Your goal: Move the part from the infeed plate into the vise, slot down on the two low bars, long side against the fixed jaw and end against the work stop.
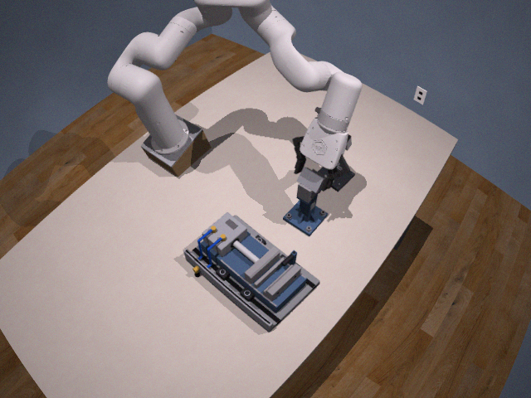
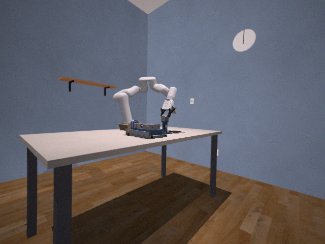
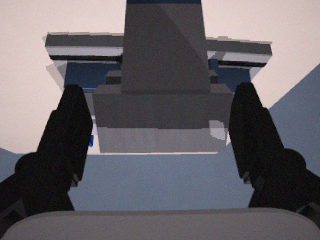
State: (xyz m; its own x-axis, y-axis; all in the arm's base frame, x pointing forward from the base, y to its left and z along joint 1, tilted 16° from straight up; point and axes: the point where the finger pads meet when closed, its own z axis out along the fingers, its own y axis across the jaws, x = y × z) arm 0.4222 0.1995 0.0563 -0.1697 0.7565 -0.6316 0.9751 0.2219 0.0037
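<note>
The part (image 1: 309, 185) is a grey block lying tilted in the blue V-block (image 1: 305, 214), right of the table's middle. In the wrist view the part (image 3: 163, 60) fills the centre and runs away from me. My gripper (image 1: 318, 170) is open, just above the part's upper end, with one black finger on each side of the part (image 3: 160, 130); nothing is gripped. The dark infeed plate (image 1: 345, 177) lies behind the gripper, partly hidden. The vise (image 1: 251, 263) stands open in front, with its fixed jaw (image 1: 284, 280) and short dark work stop (image 1: 292, 255). I cannot tell which way the slot faces.
The arm's base (image 1: 175, 149) stands at the back left of the table. The air cylinder block (image 1: 229, 233) with blue hoses is at the vise's left end. In the exterior view the gripper (image 2: 166, 113) hangs over the fixtures near the table's far edge.
</note>
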